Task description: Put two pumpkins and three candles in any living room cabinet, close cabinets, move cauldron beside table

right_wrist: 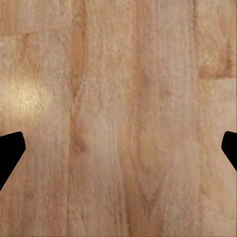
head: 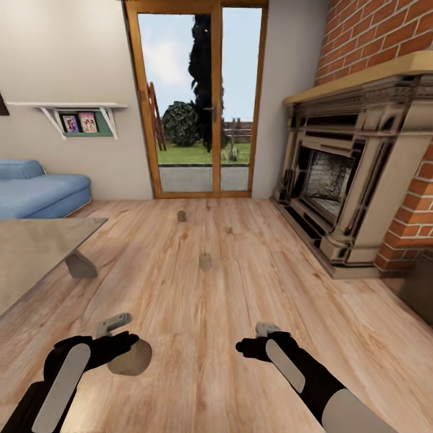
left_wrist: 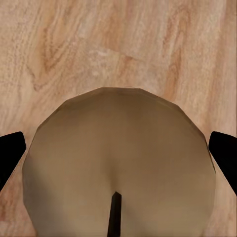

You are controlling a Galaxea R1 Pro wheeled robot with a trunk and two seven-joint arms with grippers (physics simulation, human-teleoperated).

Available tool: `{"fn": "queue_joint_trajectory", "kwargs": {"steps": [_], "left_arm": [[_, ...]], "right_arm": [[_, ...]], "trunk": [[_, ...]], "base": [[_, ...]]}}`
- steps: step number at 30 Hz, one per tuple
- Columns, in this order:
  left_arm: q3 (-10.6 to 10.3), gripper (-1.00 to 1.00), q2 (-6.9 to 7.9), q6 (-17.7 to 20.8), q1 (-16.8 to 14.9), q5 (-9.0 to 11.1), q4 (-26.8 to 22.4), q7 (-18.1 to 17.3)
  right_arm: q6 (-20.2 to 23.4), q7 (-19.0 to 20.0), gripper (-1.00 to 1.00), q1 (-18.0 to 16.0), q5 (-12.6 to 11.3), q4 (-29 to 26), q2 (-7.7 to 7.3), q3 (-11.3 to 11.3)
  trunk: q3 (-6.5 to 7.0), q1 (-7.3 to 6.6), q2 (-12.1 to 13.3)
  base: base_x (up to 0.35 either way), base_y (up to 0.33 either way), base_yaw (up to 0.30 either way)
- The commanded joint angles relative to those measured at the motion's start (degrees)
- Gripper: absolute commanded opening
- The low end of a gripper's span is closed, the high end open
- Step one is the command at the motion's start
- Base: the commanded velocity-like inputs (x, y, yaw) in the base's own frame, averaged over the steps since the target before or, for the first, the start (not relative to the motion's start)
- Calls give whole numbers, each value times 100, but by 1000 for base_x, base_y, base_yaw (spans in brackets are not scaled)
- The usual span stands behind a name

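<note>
Three candles show in the head view: one (head: 131, 358) sits between the fingers of the left gripper (head: 123, 352), whose dark fingertips (left_wrist: 11, 153) flank its sides in the left wrist view, though actual contact cannot be told. Opened wide and empty, the right gripper (head: 255, 344) hovers over bare wood floor (head: 198, 313). Two more candles (head: 205, 261) (head: 181, 215) stand farther off toward the glass door (head: 201, 99). Left of them, the grey table (head: 36, 249) fronts a blue sofa (head: 39, 189).
</note>
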Motion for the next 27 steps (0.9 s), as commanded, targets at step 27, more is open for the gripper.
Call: {"fn": "queue_joint_trajectory", "kwargs": {"steps": [27], "left_arm": [[-17, -100, -40, 2, -14, 67, 13, 79]], "right_arm": [[3, -36, 100, -4, -62, -8, -20, 17]], "trunk": [[489, -337, 575]], "base": [[7, 0, 45]]}}
